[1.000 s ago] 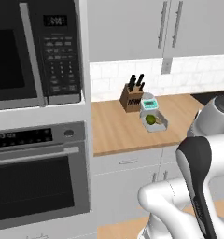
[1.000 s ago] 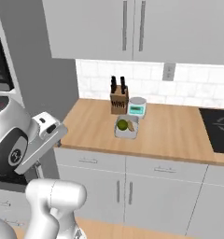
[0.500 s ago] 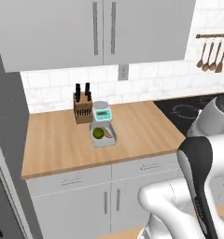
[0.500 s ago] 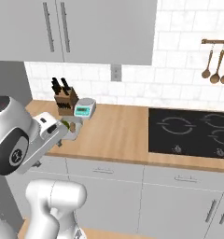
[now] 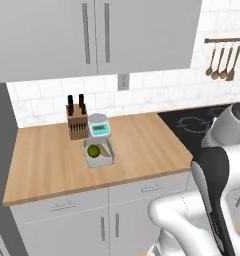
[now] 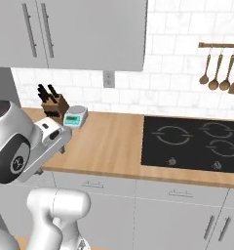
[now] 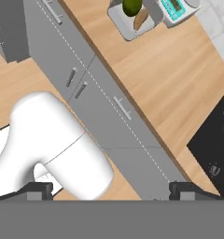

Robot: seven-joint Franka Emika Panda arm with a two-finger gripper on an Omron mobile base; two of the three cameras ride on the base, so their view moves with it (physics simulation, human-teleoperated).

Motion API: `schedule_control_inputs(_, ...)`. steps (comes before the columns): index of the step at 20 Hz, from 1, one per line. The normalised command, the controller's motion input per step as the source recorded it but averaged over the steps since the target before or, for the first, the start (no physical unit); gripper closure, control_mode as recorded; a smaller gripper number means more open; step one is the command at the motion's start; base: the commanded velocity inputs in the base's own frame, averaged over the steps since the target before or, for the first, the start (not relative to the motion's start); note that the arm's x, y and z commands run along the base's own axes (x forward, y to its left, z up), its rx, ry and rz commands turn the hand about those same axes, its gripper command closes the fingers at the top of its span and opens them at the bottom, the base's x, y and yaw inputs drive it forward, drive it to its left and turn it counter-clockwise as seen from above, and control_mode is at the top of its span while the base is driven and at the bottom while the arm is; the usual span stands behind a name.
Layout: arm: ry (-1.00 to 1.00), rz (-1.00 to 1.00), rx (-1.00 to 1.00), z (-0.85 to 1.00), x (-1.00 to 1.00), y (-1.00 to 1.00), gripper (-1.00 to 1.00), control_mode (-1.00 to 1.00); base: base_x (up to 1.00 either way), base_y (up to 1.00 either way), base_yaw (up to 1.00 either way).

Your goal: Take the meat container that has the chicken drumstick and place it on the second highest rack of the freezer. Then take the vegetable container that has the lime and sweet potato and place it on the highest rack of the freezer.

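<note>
Vegetable container [image 5: 98,152]: a small pale tray, it sat on the wooden surface [image 5: 142,145], toward the far left part, just in front of the knife block [image 5: 77,122] and the small scale [image 5: 99,125].
Contents: the lime [image 5: 94,150] lay on the tray's left side and the sweet potato [image 5: 106,150] on its right, the two just beside each other.
Same tray from the hand camera: it showed at the very top edge [image 7: 132,21], with the lime [image 7: 131,7] and the sweet potato [image 7: 141,18] inside and the scale [image 7: 175,8] next to it.
Jaws: spread fully wide and holding nothing; the gripper [image 7: 111,191] had its two tips at the bottom corners of the hand view, with only cabinet fronts [image 7: 109,116], floor and part of the white robot arm between them.
Key relation: the tray lay well apart from the jaws, ahead and up on the surface, while the hand looked down over the cabinet fronts below the surface's edge.
Long axis: the sweet potato ran roughly from near to far across the tray; the tray itself looked close to square.
Stovetop [image 6: 192,144]: dark and flat, to the right of the wooden surface, away from the tray.
Judgement: this looked like the approach to the second pickup; the hand likely needed to rise and reach forward and left to get over the tray.
</note>
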Motion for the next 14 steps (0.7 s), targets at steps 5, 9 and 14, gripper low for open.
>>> schedule_control_inputs(5,0.00,0.00,0.00,0.00,0.00,0.00,-1.00,1.00,0.48,0.00,-0.02)
schedule_control_inputs(9,0.00,0.00,0.00,0.00,0.00,0.00,-1.00,1.00,0.26,0.05,-0.08)
schedule_control_inputs(14,0.00,0.00,0.00,0.00,0.00,0.00,-1.00,1.00,0.13,0.02,-0.06)
